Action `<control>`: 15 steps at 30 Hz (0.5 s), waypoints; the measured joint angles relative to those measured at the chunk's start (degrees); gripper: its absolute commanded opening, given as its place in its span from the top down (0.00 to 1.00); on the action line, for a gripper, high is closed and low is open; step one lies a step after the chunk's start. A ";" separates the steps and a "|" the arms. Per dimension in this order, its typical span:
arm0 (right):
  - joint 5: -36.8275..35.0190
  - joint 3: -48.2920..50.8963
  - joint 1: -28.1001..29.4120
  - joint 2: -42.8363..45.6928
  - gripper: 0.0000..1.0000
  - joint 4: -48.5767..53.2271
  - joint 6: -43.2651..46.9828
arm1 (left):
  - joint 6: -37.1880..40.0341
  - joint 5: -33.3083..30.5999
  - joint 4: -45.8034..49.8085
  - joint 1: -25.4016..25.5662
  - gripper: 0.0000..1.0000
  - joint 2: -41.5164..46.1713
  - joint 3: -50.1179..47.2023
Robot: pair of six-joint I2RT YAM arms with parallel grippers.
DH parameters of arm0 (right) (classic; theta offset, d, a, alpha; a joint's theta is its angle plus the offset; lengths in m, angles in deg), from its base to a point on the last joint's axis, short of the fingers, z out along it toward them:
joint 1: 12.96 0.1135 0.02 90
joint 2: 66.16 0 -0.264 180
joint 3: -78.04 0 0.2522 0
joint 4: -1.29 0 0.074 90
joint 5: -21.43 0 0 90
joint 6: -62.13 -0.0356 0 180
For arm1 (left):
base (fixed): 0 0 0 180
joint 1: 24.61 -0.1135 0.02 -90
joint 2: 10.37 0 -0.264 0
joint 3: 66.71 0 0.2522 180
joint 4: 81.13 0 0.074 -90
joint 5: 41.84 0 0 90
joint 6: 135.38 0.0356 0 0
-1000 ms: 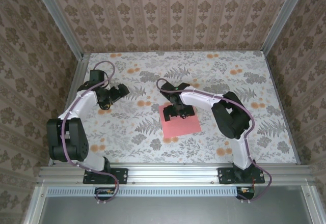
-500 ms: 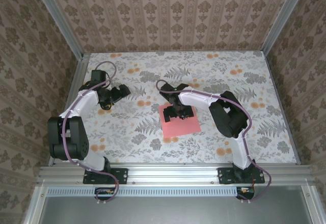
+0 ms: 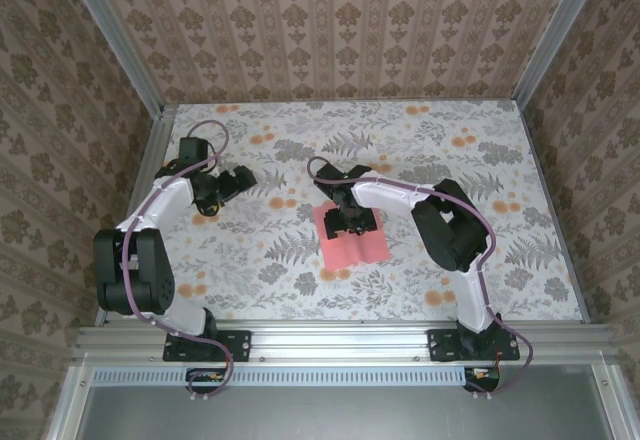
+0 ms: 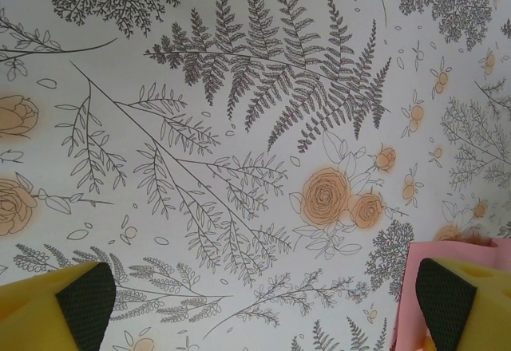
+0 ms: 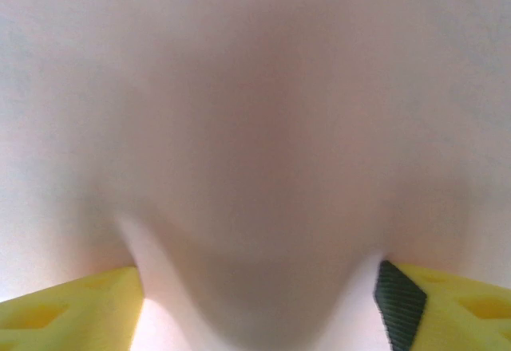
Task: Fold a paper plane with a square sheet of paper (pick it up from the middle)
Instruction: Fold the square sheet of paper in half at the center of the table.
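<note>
The square sheet of paper [image 3: 356,247] is salmon pink and lies mid-table, its left and right sides drawn inward. My right gripper [image 3: 352,222] points down onto its upper middle. In the right wrist view the paper [image 5: 255,128] swells up as a blurred hump between the yellow fingers [image 5: 72,307], and the right gripper [image 5: 255,307] is closing, its fingers still well apart. My left gripper [image 3: 240,177] hovers to the left, clear of the sheet. The left gripper [image 4: 263,307] is open with bare tablecloth between its pads, and a pink paper corner [image 4: 455,249] shows behind its right finger.
The flowered tablecloth [image 3: 250,260] covers the table, with orange printed roses [image 4: 327,198] near the left gripper. Aluminium rails [image 3: 330,340] and patterned walls [image 3: 330,30] enclose the area. Free cloth lies all round the sheet.
The right gripper has pressed on the sheet's middle and its fingers have drawn inward. The sheet looks narrower and humped now. The left arm has barely moved.
</note>
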 measured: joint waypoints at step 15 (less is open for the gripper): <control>24.87 18.95 -6.27 15.21 0.65 -36.89 -9.40 | -3.06 7.45 -6.97 6.73 0.16 -2.23 -0.17</control>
